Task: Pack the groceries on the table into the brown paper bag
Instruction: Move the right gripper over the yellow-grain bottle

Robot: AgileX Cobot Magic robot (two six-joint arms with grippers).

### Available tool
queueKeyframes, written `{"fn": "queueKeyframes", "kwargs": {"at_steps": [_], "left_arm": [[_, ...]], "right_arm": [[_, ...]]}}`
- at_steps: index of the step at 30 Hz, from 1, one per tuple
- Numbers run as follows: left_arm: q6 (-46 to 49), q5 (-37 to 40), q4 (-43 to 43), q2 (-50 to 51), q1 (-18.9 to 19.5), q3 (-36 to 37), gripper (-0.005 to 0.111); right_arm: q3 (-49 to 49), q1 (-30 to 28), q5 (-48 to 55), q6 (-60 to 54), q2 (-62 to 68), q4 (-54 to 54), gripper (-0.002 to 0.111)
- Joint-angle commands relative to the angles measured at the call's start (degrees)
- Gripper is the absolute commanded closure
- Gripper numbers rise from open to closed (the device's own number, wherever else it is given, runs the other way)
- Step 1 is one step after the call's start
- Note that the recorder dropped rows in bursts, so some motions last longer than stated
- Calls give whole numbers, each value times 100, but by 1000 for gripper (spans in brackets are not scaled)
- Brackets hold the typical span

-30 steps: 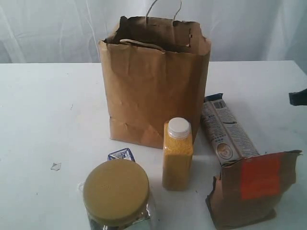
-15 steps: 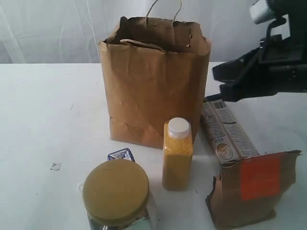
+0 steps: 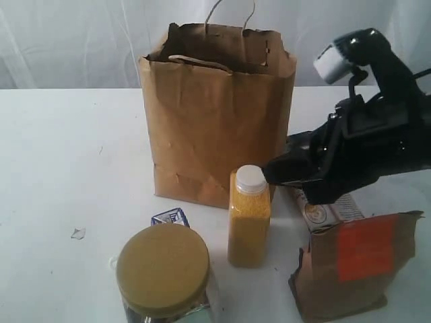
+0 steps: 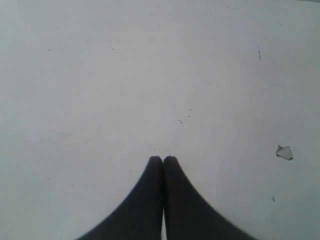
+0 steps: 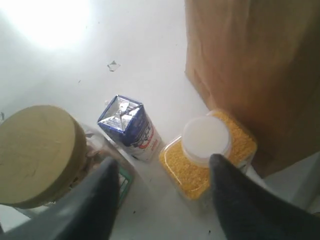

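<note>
Groceries [image 3: 163, 272] sit on the white table [image 3: 67, 148] in front of the upright paper bag [image 3: 215, 114]: a jar [image 3: 163, 269], a small carton [image 3: 170, 217], a bottle [image 3: 249, 222], a long packet [image 3: 324, 212] and a brown pouch [image 3: 357, 266]. The right gripper [image 5: 164, 160] hovers above the bottle's cap with its fingers spread apart, holding nothing. The left gripper [image 4: 163, 160] is pressed closed and empty over bare table.
</note>
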Motion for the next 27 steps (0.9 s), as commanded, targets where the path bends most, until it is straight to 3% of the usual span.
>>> {"fn": "queueKeyframes", "kwargs": {"at_steps": [1,8,14,18,27], "left_arm": [[-164,31,74,13,-4,33,107],[-162,-9,-25,13,-4,33,107],[-162,-17,-250,13,-4,33,107],[-162,-17,-240,13,-4,33,107],[-162,-17,-240,13,-4,33,107]], "right_arm": [[-12,13,-265,163,-4,92,36],[-12,350,-658,-93,21,1586,34],[-12,360,-686,-37,21,1840,34],[-12,360,-672,-37,21,1506,34],[-12,360,-432,298,-121,-339,34]]}}
